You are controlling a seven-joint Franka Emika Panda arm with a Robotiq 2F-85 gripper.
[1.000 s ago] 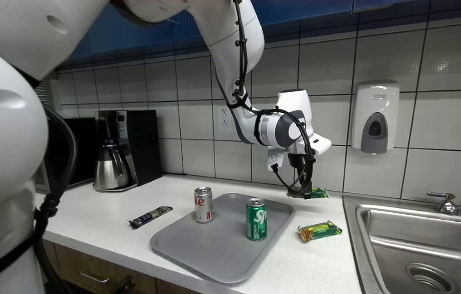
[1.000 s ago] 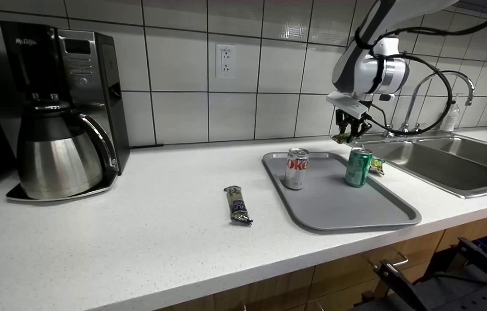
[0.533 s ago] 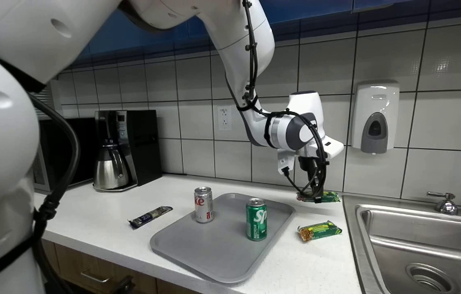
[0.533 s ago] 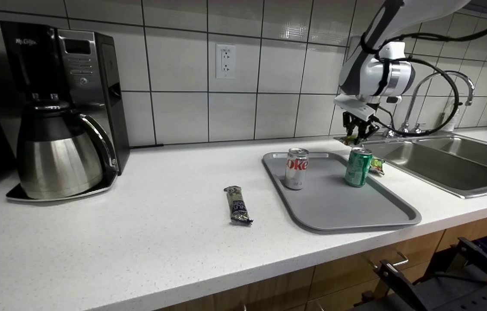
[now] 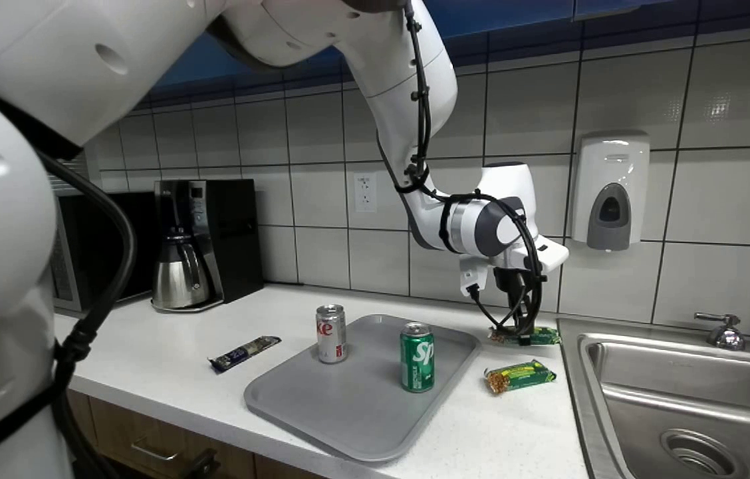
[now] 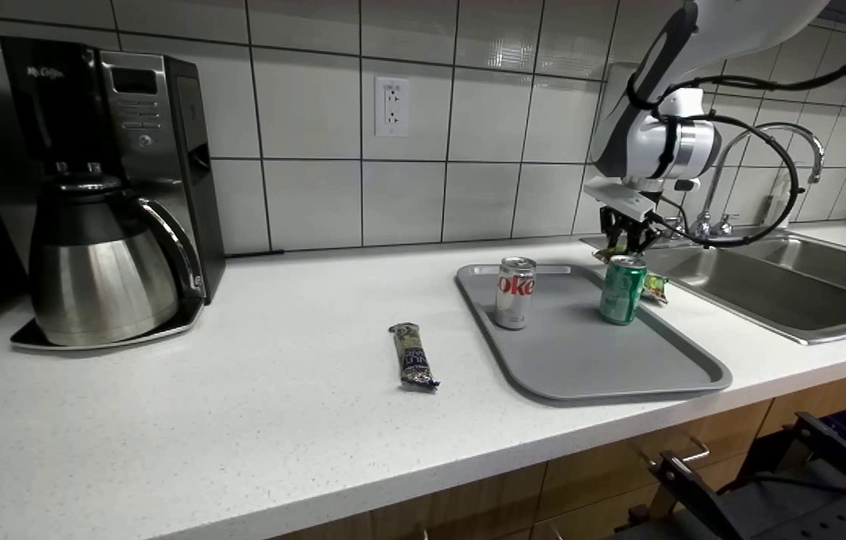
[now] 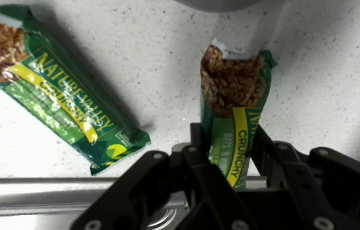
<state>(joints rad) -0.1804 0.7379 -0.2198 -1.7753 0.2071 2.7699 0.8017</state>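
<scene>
My gripper [image 7: 228, 137] is shut on a green Nature Valley granola bar [image 7: 235, 84], its fingers pressing both long sides. In both exterior views this held bar [image 5: 545, 336] hangs low over the counter near the wall, between tray and sink; I cannot tell if it touches the counter. Another green granola bar [image 5: 521, 376] lies on the counter close by, to the left in the wrist view. On the grey tray [image 5: 342, 412] stand a green Sprite can [image 5: 417, 357] and a silver Coke can [image 5: 331, 334]. A dark-wrapped nut bar [image 6: 414, 358] lies beside the tray.
The steel sink [image 5: 701, 399] adjoins the bars, with a curved faucet [image 6: 768, 129] behind it. A coffee maker [image 6: 115, 187] with a steel carafe stands at the far end. The tiled wall [image 5: 381, 259] runs close behind the arm, with a soap dispenser [image 5: 611, 189] on it.
The arm has moved toward the sink and then down, carrying the held bar closer to the counter. The cans, the tray and the other bars have stayed in place.
</scene>
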